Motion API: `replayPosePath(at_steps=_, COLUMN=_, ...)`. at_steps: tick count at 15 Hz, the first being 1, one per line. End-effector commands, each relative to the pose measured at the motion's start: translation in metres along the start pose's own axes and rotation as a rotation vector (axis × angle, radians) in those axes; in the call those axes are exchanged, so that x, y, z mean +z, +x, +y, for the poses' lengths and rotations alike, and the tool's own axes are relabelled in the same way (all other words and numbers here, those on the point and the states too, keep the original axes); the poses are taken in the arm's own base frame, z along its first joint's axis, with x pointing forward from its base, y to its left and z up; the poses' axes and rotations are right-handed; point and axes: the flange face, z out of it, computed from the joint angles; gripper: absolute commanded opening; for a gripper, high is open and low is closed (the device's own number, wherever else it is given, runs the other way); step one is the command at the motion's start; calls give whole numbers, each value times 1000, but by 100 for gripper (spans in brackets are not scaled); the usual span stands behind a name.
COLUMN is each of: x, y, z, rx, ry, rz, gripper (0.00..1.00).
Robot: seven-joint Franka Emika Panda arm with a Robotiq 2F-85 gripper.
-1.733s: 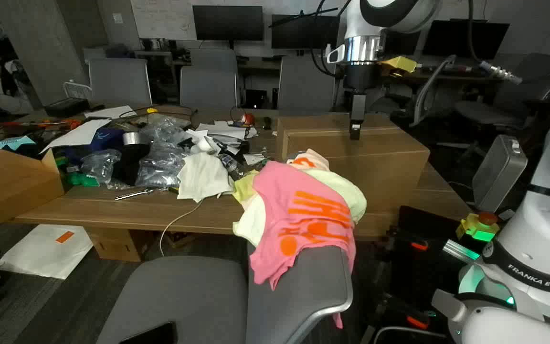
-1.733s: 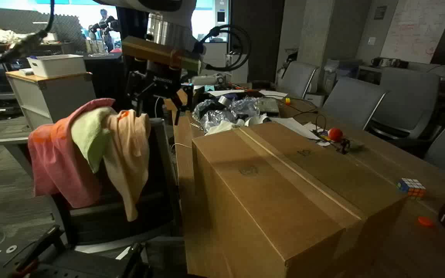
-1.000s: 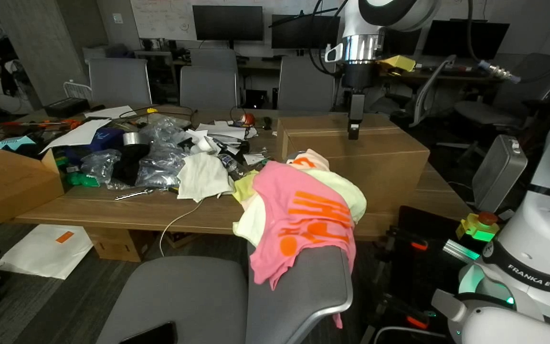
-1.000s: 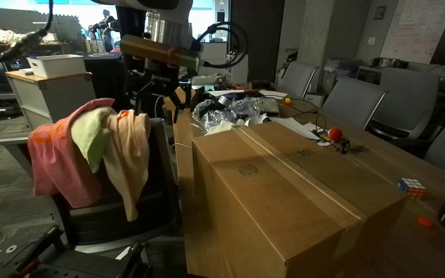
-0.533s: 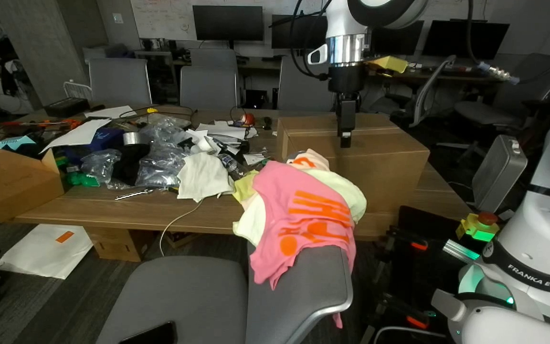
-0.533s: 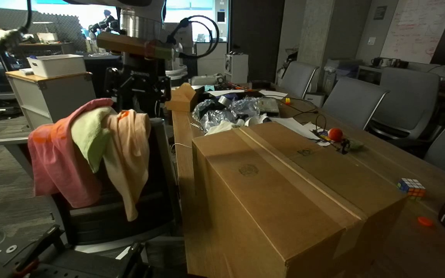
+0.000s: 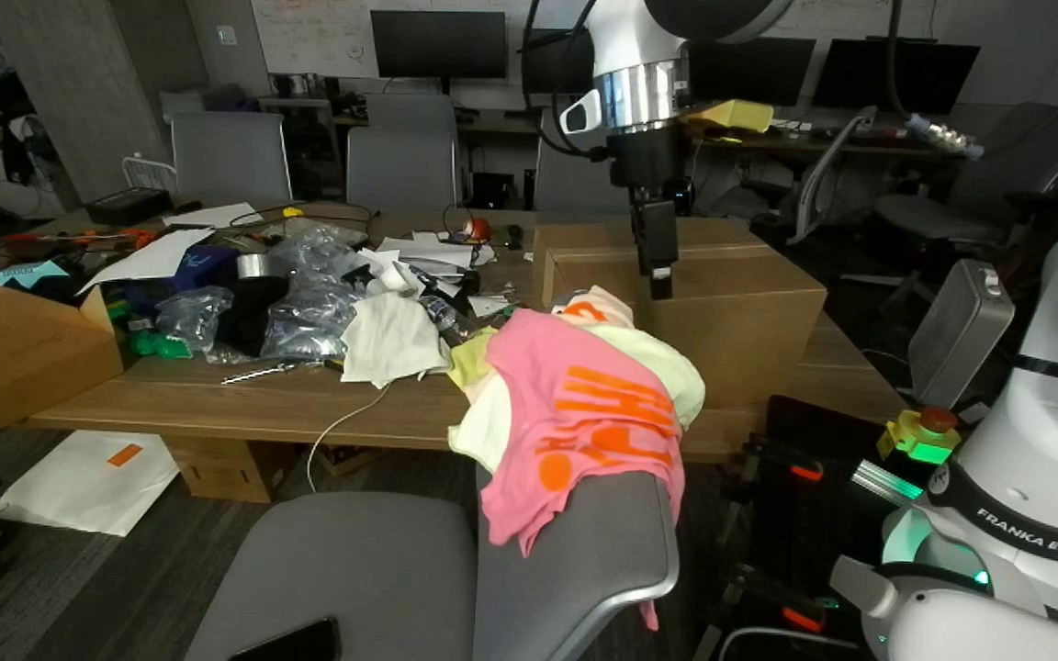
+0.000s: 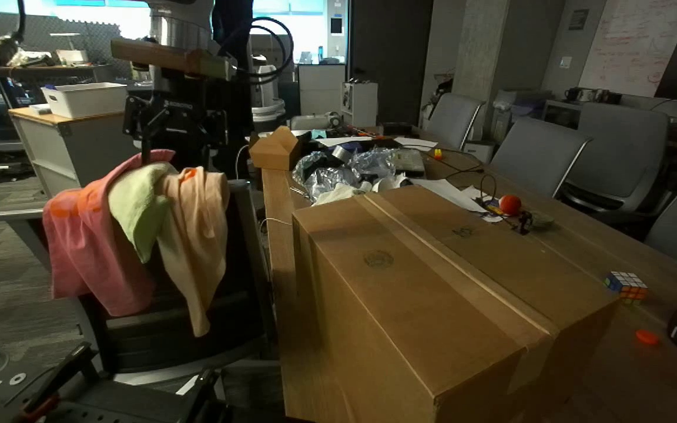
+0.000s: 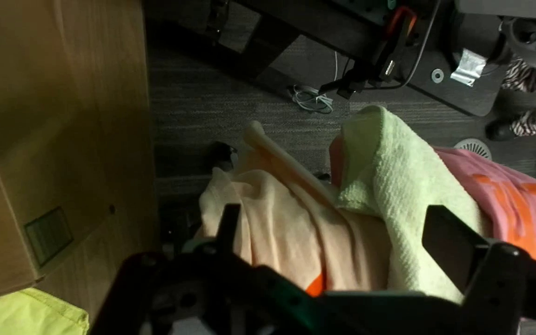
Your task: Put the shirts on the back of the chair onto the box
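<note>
Several shirts hang over the back of the grey chair (image 7: 575, 542): a pink one with orange print (image 7: 612, 395), a pale green one (image 8: 138, 194) and a peach one (image 8: 200, 217). The cardboard box (image 8: 409, 294) stands on the table beside the chair. My gripper (image 8: 175, 163) is open and empty above and behind the shirts in that exterior view. It also shows edge-on in an exterior view (image 7: 660, 286), in front of the box. In the wrist view the open gripper (image 9: 333, 209) has the peach shirt (image 9: 272, 204) and the green shirt (image 9: 403, 186) between and beyond its fingers.
The table bears plastic bags (image 7: 309, 312), a white cloth (image 7: 391, 340) and an open carton (image 7: 42, 358). A yellow cloth (image 7: 471, 358) lies by the shirts. A puzzle cube (image 8: 629, 286) and a red ball (image 8: 510, 204) lie behind the box. A phone (image 7: 295, 643) is on the chair seat.
My gripper has moved left in both exterior views, away from over the box's edge to over the shirts. It stays open. The shirts and box have not moved.
</note>
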Motion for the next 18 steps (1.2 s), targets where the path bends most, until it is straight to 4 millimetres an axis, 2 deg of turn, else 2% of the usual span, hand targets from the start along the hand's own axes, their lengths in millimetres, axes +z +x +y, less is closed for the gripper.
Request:
replayPosePath(at_steps=1, x=-8, y=20, z=-10, rx=7, ry=49, rz=-15, gripper=100)
replayPosePath(at_steps=3, x=-6, y=32, z=-16, rx=9, ry=78, rz=-4, gripper=100)
replayPosePath(at_steps=7, x=2, y=65, z=-43, rx=-1, ry=139, rz=11, gripper=100)
replayPosePath(at_steps=13, x=15, y=111, z=-81, rx=46, ry=117, rz=0, gripper=100)
replayPosePath(at_steps=18, x=22, y=127, z=-88, rx=100, ry=100, rz=-31, gripper=100)
